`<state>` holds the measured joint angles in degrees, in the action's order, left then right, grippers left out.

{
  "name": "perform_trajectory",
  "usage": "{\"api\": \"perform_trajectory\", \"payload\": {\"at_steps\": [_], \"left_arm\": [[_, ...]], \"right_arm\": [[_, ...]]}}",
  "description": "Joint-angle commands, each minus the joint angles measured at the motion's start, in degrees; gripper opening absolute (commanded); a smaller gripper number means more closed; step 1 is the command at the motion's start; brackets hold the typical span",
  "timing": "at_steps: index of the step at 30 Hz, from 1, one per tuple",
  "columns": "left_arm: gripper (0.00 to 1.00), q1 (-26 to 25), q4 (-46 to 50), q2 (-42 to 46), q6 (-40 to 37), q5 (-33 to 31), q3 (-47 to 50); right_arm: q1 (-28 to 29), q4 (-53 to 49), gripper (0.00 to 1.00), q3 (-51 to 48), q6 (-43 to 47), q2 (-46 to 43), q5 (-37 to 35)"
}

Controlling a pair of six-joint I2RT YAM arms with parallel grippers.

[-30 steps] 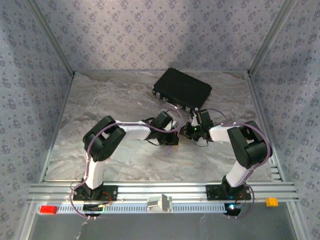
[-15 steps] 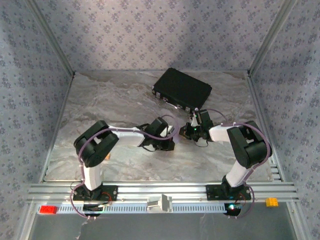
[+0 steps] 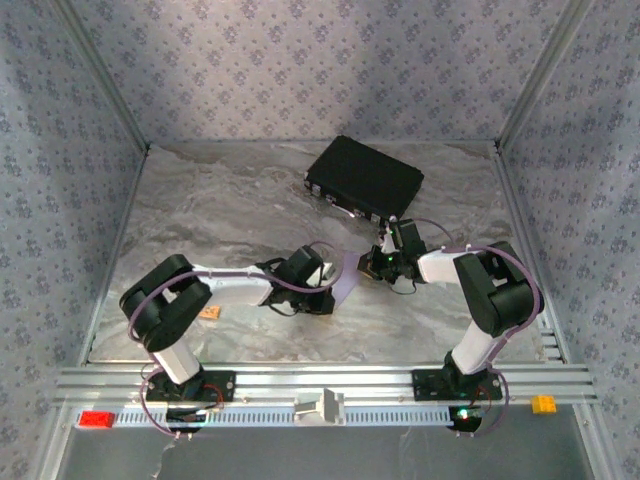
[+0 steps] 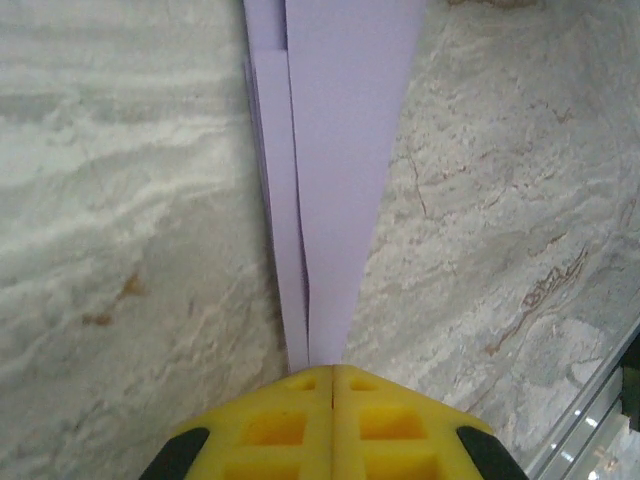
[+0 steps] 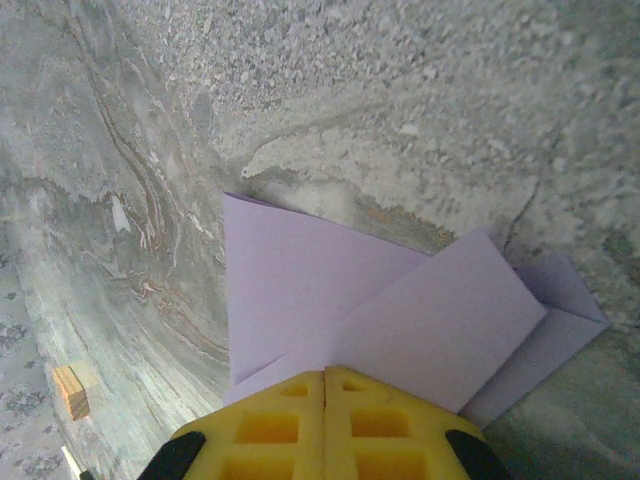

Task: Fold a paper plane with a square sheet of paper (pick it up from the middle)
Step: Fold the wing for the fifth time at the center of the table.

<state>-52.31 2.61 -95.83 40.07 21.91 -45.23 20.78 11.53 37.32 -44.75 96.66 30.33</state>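
The lilac paper (image 4: pixel 345 150), folded into layered flaps, is lying flat near the middle of the marbled table (image 4: pixel 120 200), between the 2 claws. The left claw (image 4: pixel 333 372) is sitting with its 2 yellow fingers pressed tightly together, and nothing is being pinched between them. Its tips are meeting the narrow end of the paper. In the left wrist view the paper is tapering to a slim point right at the fingertips and widening away from them, with a long crease running straight out from the seam between the fingers.

The right claw (image 5: pixel 325 375) is likewise closed completely, with its fingers touching. The paper is spreading out from under its tips, with 1 triangular flap pointing up and left and a broader flap angling right over another layer. Whether either claw is pressing down on the paper or merely touching it, I cannot tell.

From above, the 2 claws are facing each other across the paper. A black case (image 3: pixel 363 178) is lying well behind them, and a small tan block (image 3: pixel 210 313) is sitting beside the left arm.
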Motion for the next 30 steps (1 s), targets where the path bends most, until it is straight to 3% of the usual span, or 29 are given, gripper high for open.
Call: {"api": "perform_trajectory", "payload": {"at_steps": [1, 14, 23, 30], "left_arm": [[0.06, -0.4, 3.4, 3.1, -0.7, -1.7, -0.4], [0.07, 0.9, 0.8, -5.5, -0.8, -0.5, -6.4], [0.0, 0.8, -6.1, -8.0, 4.2, -0.2, 1.9], [0.0, 0.8, -6.6, -8.0, 4.9, -0.3, 2.5]], "right_arm": [[-0.3, -5.6, 0.04, -0.7, 0.5, 2.0, -5.1], [-0.2, -4.6, 0.06, -0.4, 0.4, 1.4, -3.7], [-0.1, -7.0, 0.12, 2.0, 3.3, -4.7, -1.4], [6.0, -5.9, 0.13, 0.9, 2.5, -5.7, -0.5]]}}
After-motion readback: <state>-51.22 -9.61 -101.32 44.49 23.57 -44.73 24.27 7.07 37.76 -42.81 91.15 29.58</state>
